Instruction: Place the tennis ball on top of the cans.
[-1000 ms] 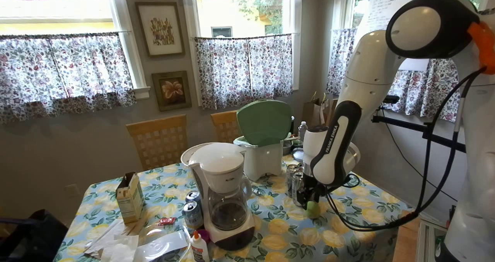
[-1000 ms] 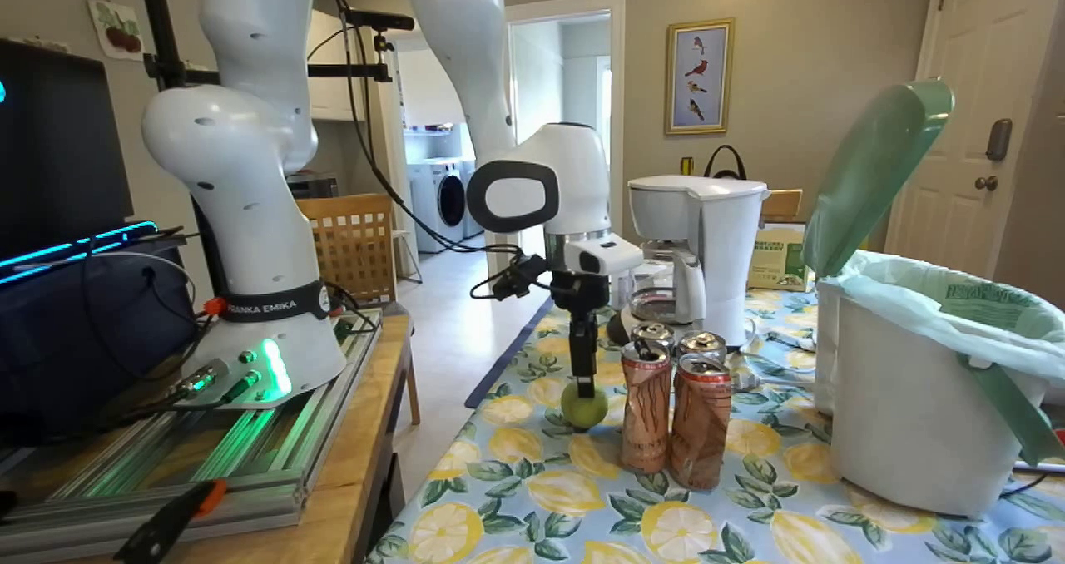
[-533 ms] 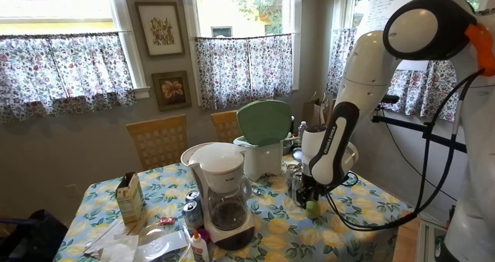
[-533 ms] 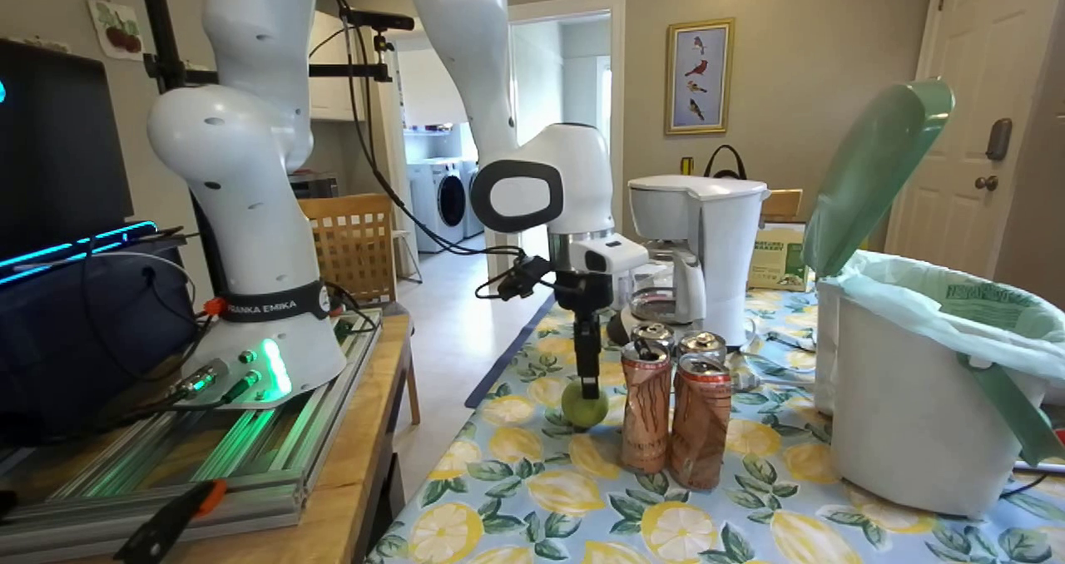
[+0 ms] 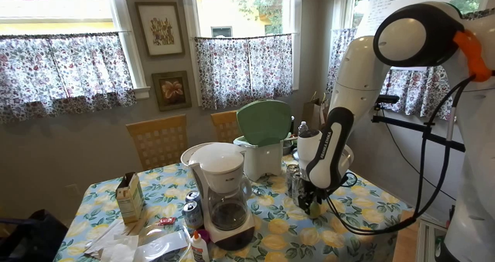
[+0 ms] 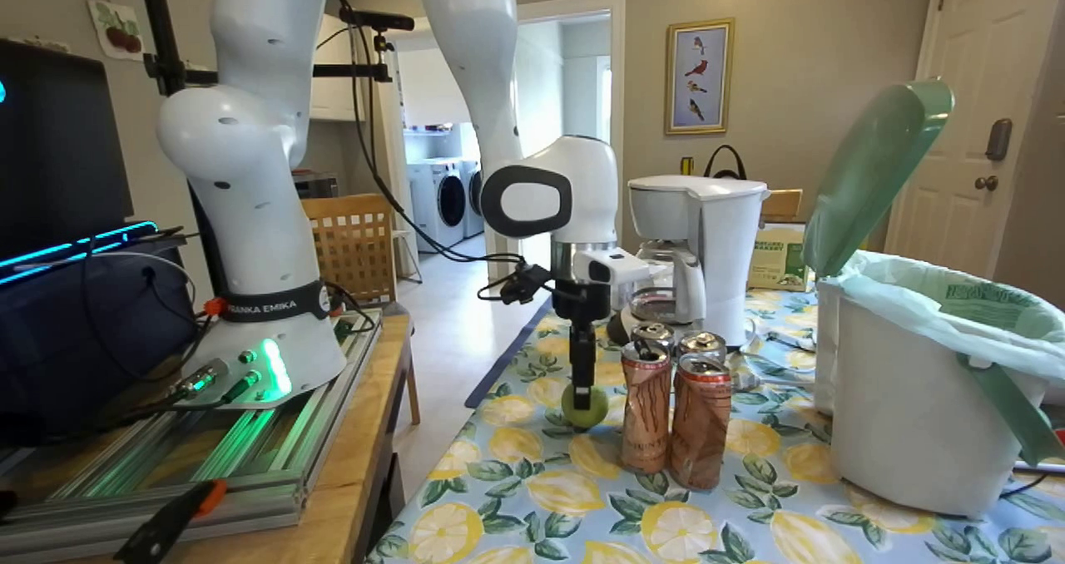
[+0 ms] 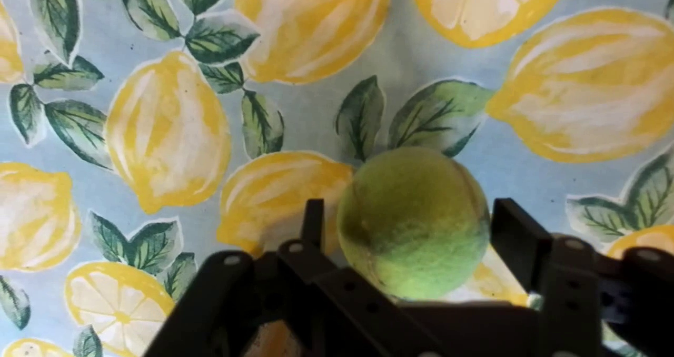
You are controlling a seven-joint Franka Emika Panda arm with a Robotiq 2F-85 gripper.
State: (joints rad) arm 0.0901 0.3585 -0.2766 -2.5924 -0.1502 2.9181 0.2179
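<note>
The tennis ball (image 7: 413, 220) rests on the lemon-print tablecloth and also shows in both exterior views (image 5: 316, 211) (image 6: 599, 412). My gripper (image 7: 405, 228) points down over it, open, with one finger on each side of the ball. In the wrist view there is a gap at the left finger, while the right finger is very close to the ball; I cannot tell if it touches. The gripper also shows in both exterior views (image 5: 309, 206) (image 6: 582, 414). The cans (image 6: 701, 427), a tight upright group of reddish-brown and silver cans, stand beside the ball, partly hidden behind the gripper in an exterior view (image 5: 292, 181).
The white coffee maker (image 6: 720, 256) stands beyond the cans. A white bin (image 6: 923, 414) with a raised green lid (image 5: 265, 123) stands on the table. Two other cans (image 5: 192, 214), a glue bottle (image 5: 198, 247) and a carton (image 5: 130, 200) are by the coffee maker.
My gripper has moved down, so its fingertips are lower beside the ball. The ball and the cans have not moved.
</note>
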